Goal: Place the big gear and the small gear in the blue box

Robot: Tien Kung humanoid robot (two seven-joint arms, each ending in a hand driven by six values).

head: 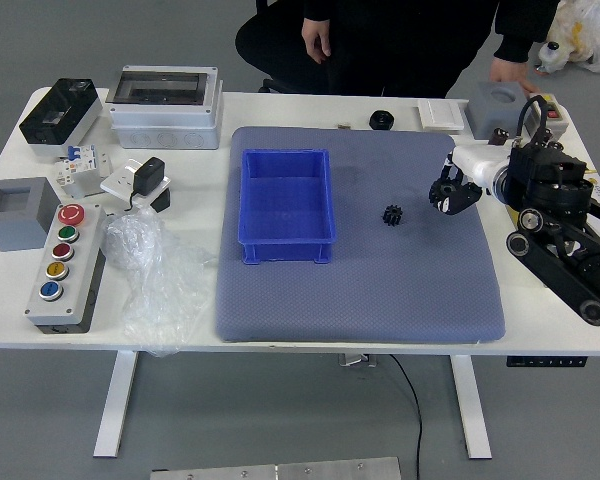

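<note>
A: Right hand, over the mat's far right part. State?
B: Fingers curled in, closed on a dark toothed piece; I take it for the big gear. Exact finger contacts too small to tell. Left arm out of view.
A: Small gear?
B: On the mat, between the blue box and the right hand, nearer the hand. Nothing touching it.
A: Handling, big gear?
B: Judgement: stiff, probably plastic, light for its size. Won't squash. Smooth faces could slide; teeth should give the fingers purchase. Best hold is across the rim, thumb opposed, as the grip seems to be. A lopsided pinch might let it swivel.
A: And the small one?
B: Likely the fiddlier: rigid, very light, low on the mat. Take it by opposite sides of the toothed rim, fingertips only, straight down. A sideways nudge could send it skating.
A: Box?
B: Open-topped, bare floor showing. Neither gear inside. Carry should clear the near-hand wall, then release low so the gear doesn't bounce.
A: Person?
B: At the far side. One hand hangs beyond the table edge, the other by the grey block. Neither on the gears.
</note>
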